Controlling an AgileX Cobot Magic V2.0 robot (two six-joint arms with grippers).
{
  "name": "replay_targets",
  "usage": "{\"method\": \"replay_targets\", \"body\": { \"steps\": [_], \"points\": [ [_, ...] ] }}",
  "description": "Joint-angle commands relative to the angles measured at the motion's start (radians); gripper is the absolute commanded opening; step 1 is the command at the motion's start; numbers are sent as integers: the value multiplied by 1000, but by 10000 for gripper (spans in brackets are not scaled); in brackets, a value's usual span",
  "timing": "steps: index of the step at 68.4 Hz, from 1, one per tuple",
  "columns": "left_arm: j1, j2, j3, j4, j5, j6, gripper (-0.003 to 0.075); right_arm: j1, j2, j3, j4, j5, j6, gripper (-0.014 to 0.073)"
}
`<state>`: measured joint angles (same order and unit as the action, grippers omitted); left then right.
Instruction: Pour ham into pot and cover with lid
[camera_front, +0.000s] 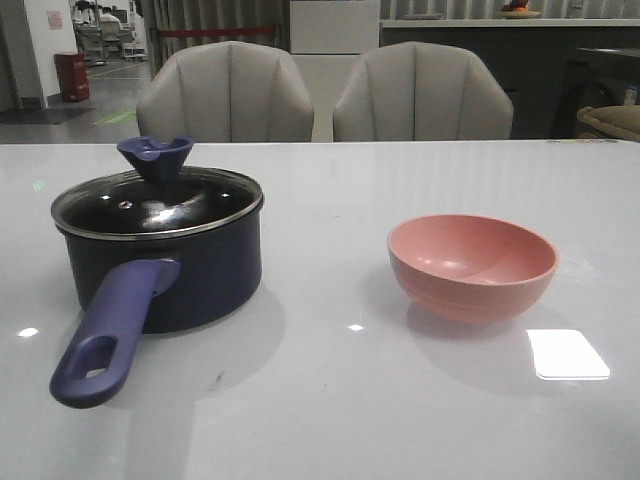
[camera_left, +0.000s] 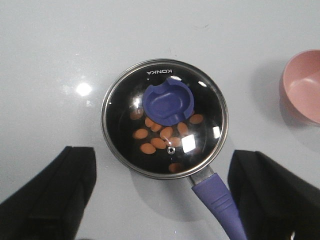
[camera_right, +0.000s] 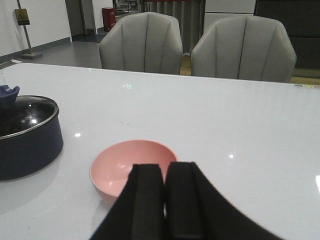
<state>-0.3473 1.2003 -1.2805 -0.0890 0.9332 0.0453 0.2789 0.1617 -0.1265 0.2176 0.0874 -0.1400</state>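
Front view: the pot (camera_front: 165, 265) stands on the left of the white surface (camera_front: 330, 400), its purple-blue handle (camera_front: 108, 335) reaching toward the near edge. The lid (camera_front: 158, 203) sits flat on the pot's rim, its navy knob (camera_front: 156, 158) upright. A pink bowl (camera_front: 471, 265) stands to the right, well apart from the pot. Two grey chairs (camera_front: 225, 92) are behind the far edge. Neither arm shows here.

Left wrist view: looking straight down, the ham (camera_left: 160, 135) lies as small orange pieces on the pot's bottom, seen through the glass of the lid (camera_left: 165, 117) beneath the knob (camera_left: 168, 102). The left gripper (camera_left: 162, 197) hovers over the pot, its jaws spread wide with one black finger (camera_left: 55, 195) at either side, touching nothing. The rim of the pink bowl (camera_left: 302, 87) shows at the edge.

Right wrist view: the right gripper (camera_right: 164, 200) has its jaws mostly closed, above the near side of the pink bowl (camera_right: 131, 165), whose visible inside is bare. The covered pot (camera_right: 27, 137) stands to the left.
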Motion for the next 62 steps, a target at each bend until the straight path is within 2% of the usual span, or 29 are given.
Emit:
{"method": "replay_targets", "body": {
  "steps": [1, 11, 29, 49, 52, 56, 62],
  "points": [
    [-7, -153, 90, 10, -154, 1, 571, 2, 7, -28, -1, -76, -5, 162],
    [-7, -352, 257, 14, -275, 1, 571, 2, 7, -28, -1, -76, -5, 162],
    [-7, -724, 550, 14, -398, 1, 571, 2, 7, -28, -1, -76, -5, 162],
    [-7, -1006, 785, 14, -404, 1, 566, 2, 7, -28, -1, -76, -5, 162],
    [-7, -1018, 806, 14, -404, 1, 552, 2, 7, -28, -1, -76, -5, 162],
    [-7, -1027, 833, 14, -411, 1, 494, 2, 7, -28, -1, -76, -5, 162],
    [-7, -1027, 856, 14, -429, 1, 328, 2, 7, -28, -1, -76, -5, 162]
  ]
}}
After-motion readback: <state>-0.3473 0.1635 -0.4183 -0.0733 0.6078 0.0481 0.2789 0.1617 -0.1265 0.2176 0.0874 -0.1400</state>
